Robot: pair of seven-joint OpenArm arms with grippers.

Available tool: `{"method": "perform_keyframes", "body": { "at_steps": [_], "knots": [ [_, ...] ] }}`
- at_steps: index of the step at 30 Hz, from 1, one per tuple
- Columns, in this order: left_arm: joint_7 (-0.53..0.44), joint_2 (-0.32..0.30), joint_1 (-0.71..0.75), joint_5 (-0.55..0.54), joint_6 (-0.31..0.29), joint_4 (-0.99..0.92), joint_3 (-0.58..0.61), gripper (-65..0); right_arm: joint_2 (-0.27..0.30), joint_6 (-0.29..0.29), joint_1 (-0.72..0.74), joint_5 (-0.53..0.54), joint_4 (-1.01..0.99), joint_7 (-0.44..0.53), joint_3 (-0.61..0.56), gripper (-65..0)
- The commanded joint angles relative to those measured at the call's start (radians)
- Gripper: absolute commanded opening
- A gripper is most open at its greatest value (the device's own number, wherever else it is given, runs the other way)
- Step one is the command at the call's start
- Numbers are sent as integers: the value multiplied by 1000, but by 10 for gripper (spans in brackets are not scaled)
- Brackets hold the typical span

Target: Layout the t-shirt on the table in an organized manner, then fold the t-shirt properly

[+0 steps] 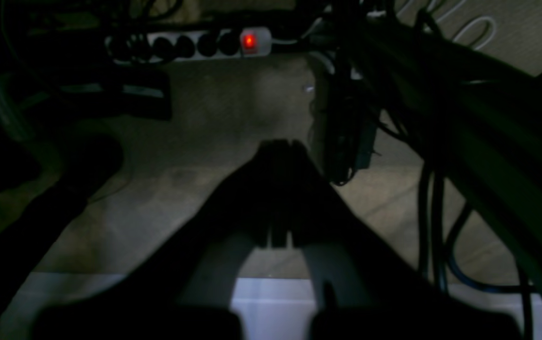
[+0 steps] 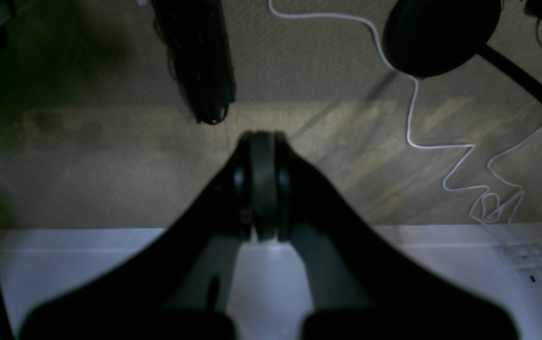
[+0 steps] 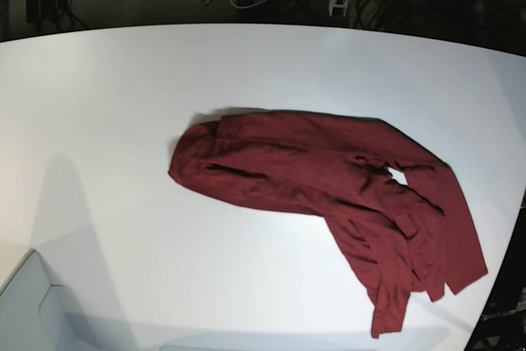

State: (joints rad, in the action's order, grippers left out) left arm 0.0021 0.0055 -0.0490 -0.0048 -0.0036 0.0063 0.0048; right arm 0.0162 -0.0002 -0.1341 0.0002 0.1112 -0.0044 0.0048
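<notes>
Maroon cloth was what I saw first from the base camera: the t-shirt (image 3: 329,195) lay crumpled on the white counter (image 3: 107,104), right of the middle, bunched into a rounded lump at its left end and trailing in wrinkled folds toward the near right corner, where its lowest part reached close to the counter's edge. A small gap in the folds showed white counter through it. My left pincer appeared in that view. From my left wrist camera, the left pincer (image 1: 280,146) hung past the counter's edge above the dim floor, its two dark fingers pressed together at the tips with nothing between them. Beyond it I could make out a white power strip (image 1: 195,45) with a glowing red switch (image 1: 249,41) and a tangle of black cables (image 1: 436,198) on the right. From my right wrist camera, the right pincer (image 2: 262,141) was likewise closed and empty, tips meeting over the floor, with a strip of white counter below it. A thin white cable (image 2: 412,118) snaked across the floor to its right, near a round black base (image 2: 441,35).
</notes>
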Motion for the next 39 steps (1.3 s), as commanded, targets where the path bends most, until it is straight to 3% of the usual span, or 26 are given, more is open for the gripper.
{"method": "perform_keyframes", "body": {
  "at_steps": [1,12,39],
  "knots": [
    [0,1,-9,2,1,2,1,-646,-3,6,-8,4,-1,-4,2,-650],
    [5,3,-2,2,1,-4,2,-646,-37,6,-2,4,-1,-4,4,-650],
    [5,1,-4,4,1,-4,1,-646,-32,6,41,4,-1,-3,-2,-650]
  ]
}}
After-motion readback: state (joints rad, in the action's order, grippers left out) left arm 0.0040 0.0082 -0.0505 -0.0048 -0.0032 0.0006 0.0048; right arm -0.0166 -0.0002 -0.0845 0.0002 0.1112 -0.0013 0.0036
